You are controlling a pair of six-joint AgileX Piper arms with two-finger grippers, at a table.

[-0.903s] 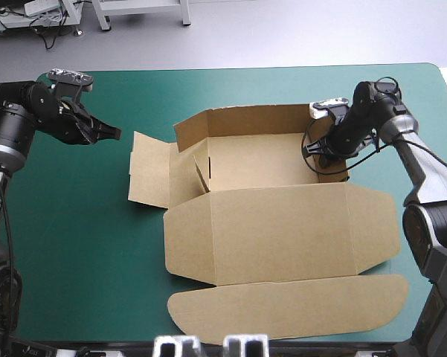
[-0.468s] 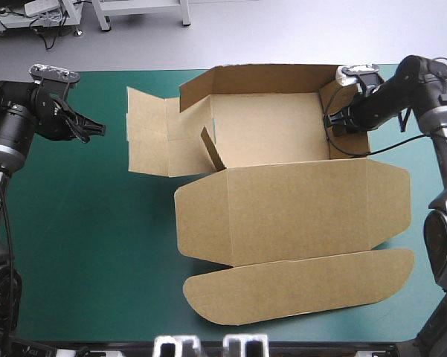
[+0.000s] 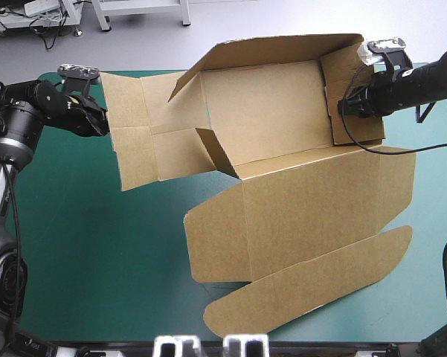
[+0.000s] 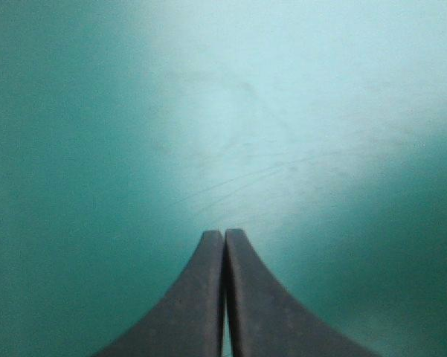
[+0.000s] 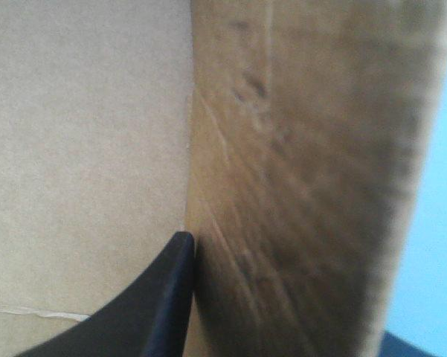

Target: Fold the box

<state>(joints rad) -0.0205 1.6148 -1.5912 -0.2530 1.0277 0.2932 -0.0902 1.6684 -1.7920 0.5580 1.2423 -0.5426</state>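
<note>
Box (image 3: pixel 268 111), since earlier: right end lifted and swung toward the far edge, lid panel (image 3: pixel 312 208) trailing on the tabletop (image 3: pixel 74 245).
Right hand (image 3: pixel 341 108): clamped on the box's right end wall.
Left hand (image 3: pixel 100 124): closed, empty, just beside the left flap (image 3: pixel 130 141).
Handling: likely light, stiff board that hinges at its creases; hold walls near folds.

The brown box (image 3: pixel 297 216) spreads from the upper centre of the frame to the lower right across the teal-green table (image 3: pixel 97 260). Its tray part is tilted up, and the lid and rounded tuck flap stretch toward the lower right. In the upper right, the right gripper (image 3: pixel 343 108) holds the tray's right end wall. In the upper left, the left gripper (image 3: pixel 103 123) sits right at the edge of the box's spread left flap.
</note>
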